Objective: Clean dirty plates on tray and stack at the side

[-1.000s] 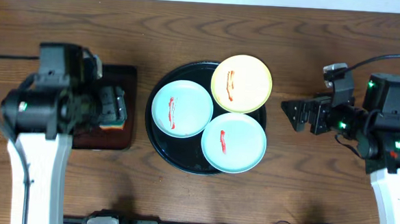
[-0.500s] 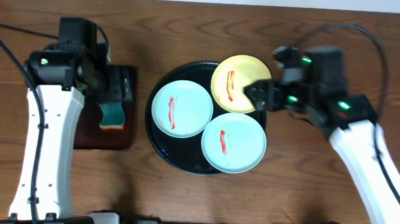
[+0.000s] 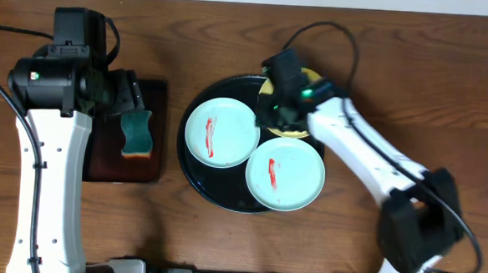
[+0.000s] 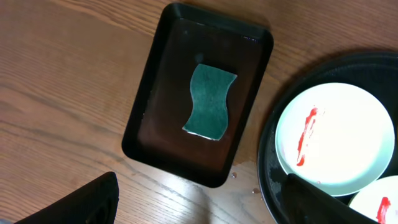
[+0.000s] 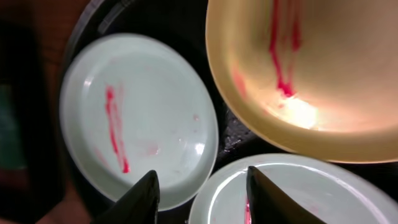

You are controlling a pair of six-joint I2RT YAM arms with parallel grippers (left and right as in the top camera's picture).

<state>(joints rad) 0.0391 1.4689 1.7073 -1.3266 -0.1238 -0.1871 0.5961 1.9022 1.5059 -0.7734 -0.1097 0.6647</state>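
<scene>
The round black tray [image 3: 194, 169] holds three dirty plates with red streaks. One mint plate [image 3: 222, 132] lies at its left and another mint plate [image 3: 285, 173] at the front. The yellow plate [image 3: 290, 132] at the back is largely hidden under my right arm. My right gripper [image 5: 205, 199] hovers low over the gap between the two mint plates [image 5: 137, 112] [image 5: 298, 186], just in front of the yellow plate [image 5: 323, 68]. Its jaws stand apart with nothing between them. My left gripper [image 4: 202, 208] is wide open and empty, above the small black tray at the left.
A small rectangular black tray [image 3: 104, 167] at the left holds a green wavy sponge [image 3: 135, 135], seen also in the left wrist view as the sponge [image 4: 211, 102]. Water drops [image 4: 235, 176] lie on the wood by the round tray's rim [image 4: 268, 180]. The right arm's cable arcs over the back of the table.
My right arm has swung from the table's right side to over the tray, covering most of the yellow plate, and its jaws have narrowed. The left arm drew back, uncovering the sponge.
</scene>
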